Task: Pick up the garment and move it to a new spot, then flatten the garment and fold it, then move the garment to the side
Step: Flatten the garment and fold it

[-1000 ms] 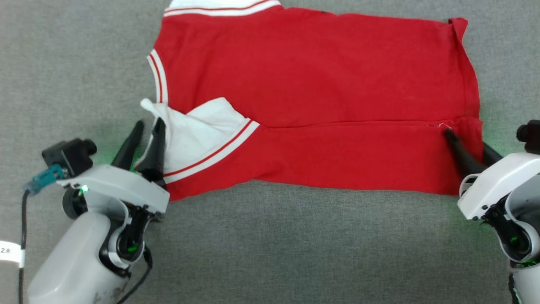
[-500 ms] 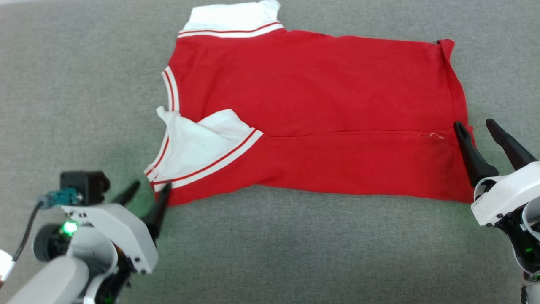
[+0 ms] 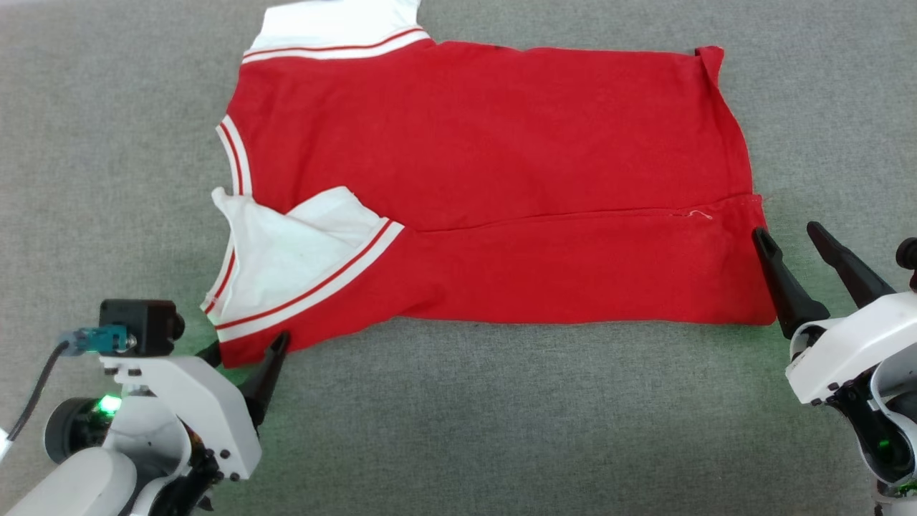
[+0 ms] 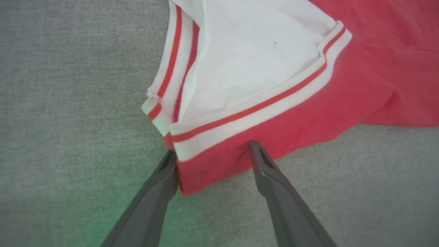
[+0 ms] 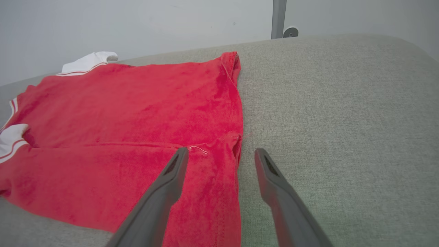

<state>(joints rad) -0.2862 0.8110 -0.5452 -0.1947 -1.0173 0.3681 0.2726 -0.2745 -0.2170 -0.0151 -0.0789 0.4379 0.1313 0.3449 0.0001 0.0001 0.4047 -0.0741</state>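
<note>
The garment (image 3: pixel 494 179) is seen spread flat on a grey fabric surface (image 3: pixel 501 430), approx. centred in the head view, long axis running l. to r.; only red cloth and white panels are shown. An edge is seen running across the cloth from the white sleeve panel (image 3: pixel 286 258) to the r. side, w/ a loose white thread (image 3: pixel 698 213) near its r. end; the strip nearer the robot appears folded over the rest. The sleeve panel, bordered by striped trim (image 3: pixel 308 283), is found at the near-left; a 2nd white panel (image 3: pixel 337 18) is cut off by the top of the head view; the far-right corner is turned over slightly.

The left gripper (image 3: pixel 247 345) is held w/ jaws spread apart; nothing is clamped; the garment's near-left corner is straddled by the tips. In the left wrist view one tip is placed at the corner's edge, the other over the red hem; whether cloth is touched cannot be told.

The right gripper (image 3: pixel 786 231) is held spread wide too, nothing gripped; in the right wrist view one finger is seen over the garment's r. edge, the other over bare surface, w/ the side hem btwn them. A pale wall (image 5: pixel 137 24) and a metal post (image 5: pixel 278 15) are seen beyond the surface's far edge.
</note>
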